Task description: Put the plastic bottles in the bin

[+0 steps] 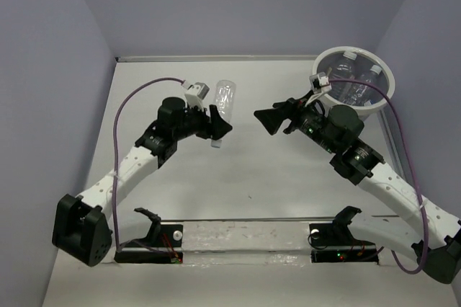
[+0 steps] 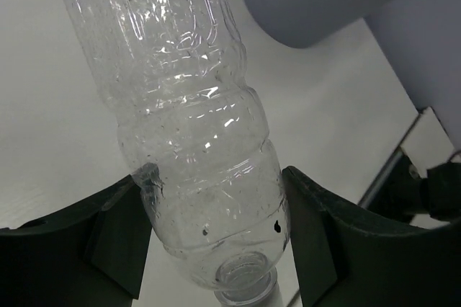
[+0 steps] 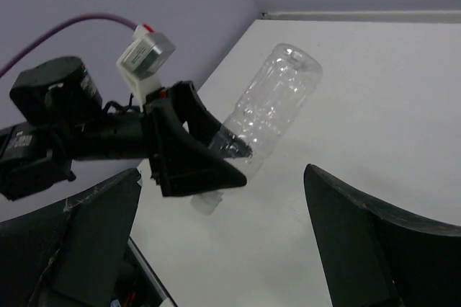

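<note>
The left hand [image 1: 220,127] is clenched on the tapered shoulder of a clear unlabelled plastic bottle [image 1: 225,98], held cap-down over the white desk [image 1: 252,170]. The white-rimmed round grey bin [image 1: 390,80] stands well apart. The right hand [image 1: 268,121] is released and empty. Risk: the thin, sloped wall may slip out during the carry.

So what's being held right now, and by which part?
Left jaws clamp the clear unlabelled bottle at its shoulder, just above the cap. Right jaws open, empty.
</note>
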Robot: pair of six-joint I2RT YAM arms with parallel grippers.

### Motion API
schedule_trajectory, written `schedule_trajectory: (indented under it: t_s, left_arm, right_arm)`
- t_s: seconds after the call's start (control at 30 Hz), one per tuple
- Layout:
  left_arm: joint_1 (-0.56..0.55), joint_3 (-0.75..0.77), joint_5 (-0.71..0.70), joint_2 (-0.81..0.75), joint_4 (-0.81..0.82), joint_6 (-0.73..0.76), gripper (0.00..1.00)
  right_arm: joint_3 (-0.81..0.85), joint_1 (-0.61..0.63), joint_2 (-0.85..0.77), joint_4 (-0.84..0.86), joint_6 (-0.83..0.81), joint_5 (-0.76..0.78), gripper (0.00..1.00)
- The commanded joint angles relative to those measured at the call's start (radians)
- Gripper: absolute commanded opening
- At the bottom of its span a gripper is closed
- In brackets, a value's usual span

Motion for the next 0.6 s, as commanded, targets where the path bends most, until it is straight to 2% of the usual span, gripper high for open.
schedule_trajectory:
  t_s: [0.0,0.07,0.23,0.37,0.5,0.57]
  left_arm:
    - [-0.109,-0.155,0.038,-0.135,0.214,-0.165,0.43]
    - [-0.187,-0.221,0.018,-0.202,0.306,-0.214,0.44]
    - [-0.31,-0.275,-0.017,-0.299,0.417,-0.23,0.45]
    - [-0.348,-0.277,-0.039,-0.321,0.437,-0.202,0.45]
    - [-0.37,-0.304,-0.036,-0.333,0.507,-0.204,0.45]
    - [-0.379,-0.311,-0.017,-0.315,0.542,-0.205,0.45]
  right_arm:
    - [0.047,0.01,0.025,-0.001,0.056,0.023,1.0]
    - [0.056,0.01,0.048,0.007,0.072,-0.024,1.0]
    - [0.022,0.01,0.108,0.022,0.118,-0.004,1.0]
    - [0.01,0.01,0.165,0.036,0.153,-0.08,1.0]
    - [-0.021,0.01,0.179,0.043,0.185,-0.052,1.0]
    - [-0.03,0.01,0.186,0.068,0.187,-0.087,1.0]
